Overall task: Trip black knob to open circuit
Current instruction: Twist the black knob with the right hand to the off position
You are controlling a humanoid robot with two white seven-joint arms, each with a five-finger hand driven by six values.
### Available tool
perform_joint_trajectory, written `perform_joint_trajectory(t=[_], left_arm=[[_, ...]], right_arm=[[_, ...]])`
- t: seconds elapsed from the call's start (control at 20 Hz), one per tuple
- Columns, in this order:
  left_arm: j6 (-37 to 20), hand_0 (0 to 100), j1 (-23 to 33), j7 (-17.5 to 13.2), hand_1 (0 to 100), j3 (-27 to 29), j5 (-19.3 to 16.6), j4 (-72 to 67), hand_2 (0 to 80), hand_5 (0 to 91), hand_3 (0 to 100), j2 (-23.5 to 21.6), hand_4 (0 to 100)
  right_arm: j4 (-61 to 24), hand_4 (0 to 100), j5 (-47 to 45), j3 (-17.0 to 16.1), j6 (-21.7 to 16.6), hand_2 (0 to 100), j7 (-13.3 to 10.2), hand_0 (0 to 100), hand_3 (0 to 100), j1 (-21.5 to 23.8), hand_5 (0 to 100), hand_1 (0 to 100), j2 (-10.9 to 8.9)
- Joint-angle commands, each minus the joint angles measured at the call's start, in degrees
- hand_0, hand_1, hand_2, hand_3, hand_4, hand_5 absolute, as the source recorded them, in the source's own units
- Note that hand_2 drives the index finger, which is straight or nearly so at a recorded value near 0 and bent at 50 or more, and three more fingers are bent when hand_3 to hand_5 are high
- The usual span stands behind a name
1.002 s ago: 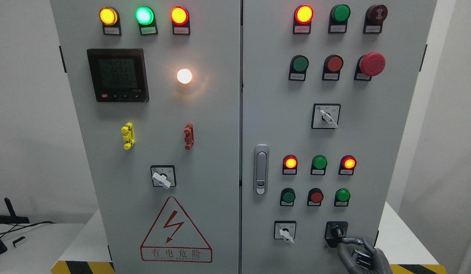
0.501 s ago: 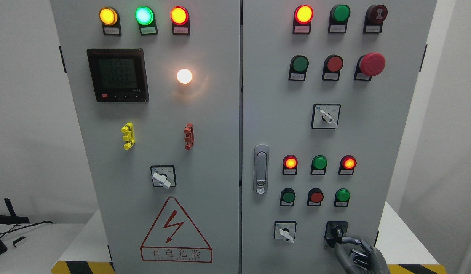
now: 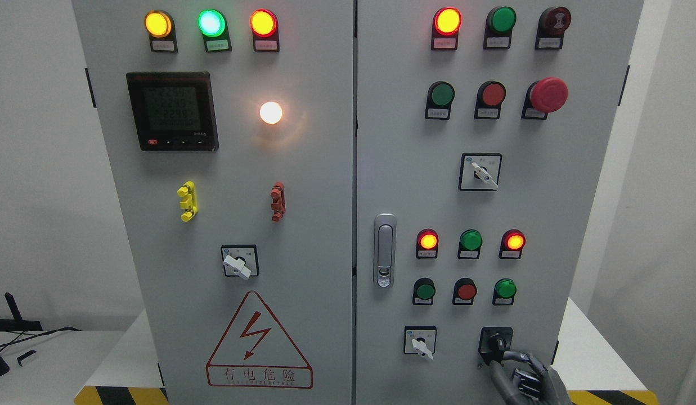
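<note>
Head view is showing the tall grey metal electrical cabinet [image 3: 302, 169], its small black rotary knob [image 3: 496, 341] sitting at the right door's lower right. The right hand [image 3: 525, 377] is pinching that knob with curled fingers [image 3: 508, 355]; a shallow fingertip hold risks slipping off mid-turn.

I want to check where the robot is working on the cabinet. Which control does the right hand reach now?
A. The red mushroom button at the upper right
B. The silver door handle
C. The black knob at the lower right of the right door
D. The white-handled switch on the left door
C: the right hand comes up from the lower right and its fingers reach the black knob.
</note>
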State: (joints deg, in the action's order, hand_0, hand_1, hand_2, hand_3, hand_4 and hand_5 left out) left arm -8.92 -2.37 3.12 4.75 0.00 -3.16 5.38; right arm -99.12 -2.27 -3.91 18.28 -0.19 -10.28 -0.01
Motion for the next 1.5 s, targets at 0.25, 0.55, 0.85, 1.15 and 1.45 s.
perform_joint_trajectory(t=[0.25, 0.55, 0.85, 1.15, 1.45], left_arm=[[-0.05, 12, 0.0, 0.05, 39, 0.0, -1.76, 0.0, 0.0, 0.0, 0, 0.07, 0], [-0.05, 12, 0.0, 0.05, 39, 0.0, -1.76, 0.0, 0.0, 0.0, 0, -0.02, 0], [-0.05, 12, 0.0, 0.05, 39, 0.0, -1.76, 0.0, 0.0, 0.0, 0, -0.02, 0], [-0.05, 12, 0.0, 0.05, 39, 0.0, -1.76, 0.0, 0.0, 0.0, 0, -0.02, 0], [-0.05, 12, 0.0, 0.05, 39, 0.0, -1.76, 0.0, 0.0, 0.0, 0, -0.02, 0]], right_arm=[[-0.81, 100, -0.02, 1.27, 0.0, 46, -0.07, 43, 100, 0.26, 98, 76, 0.28], [-1.51, 100, -0.02, 1.27, 0.0, 46, -0.07, 43, 100, 0.7, 97, 76, 0.45], [-1.78, 100, 0.07, 1.27, 0.08, 46, -0.07, 43, 100, 0.7, 97, 76, 0.54], [-1.95, 100, -0.02, 1.36, 0.52, 46, -0.07, 43, 100, 0.7, 97, 76, 0.63], [-2.31, 100, -0.02, 2.06, 0.52, 46, -0.07, 43, 100, 0.7, 97, 76, 0.72]])
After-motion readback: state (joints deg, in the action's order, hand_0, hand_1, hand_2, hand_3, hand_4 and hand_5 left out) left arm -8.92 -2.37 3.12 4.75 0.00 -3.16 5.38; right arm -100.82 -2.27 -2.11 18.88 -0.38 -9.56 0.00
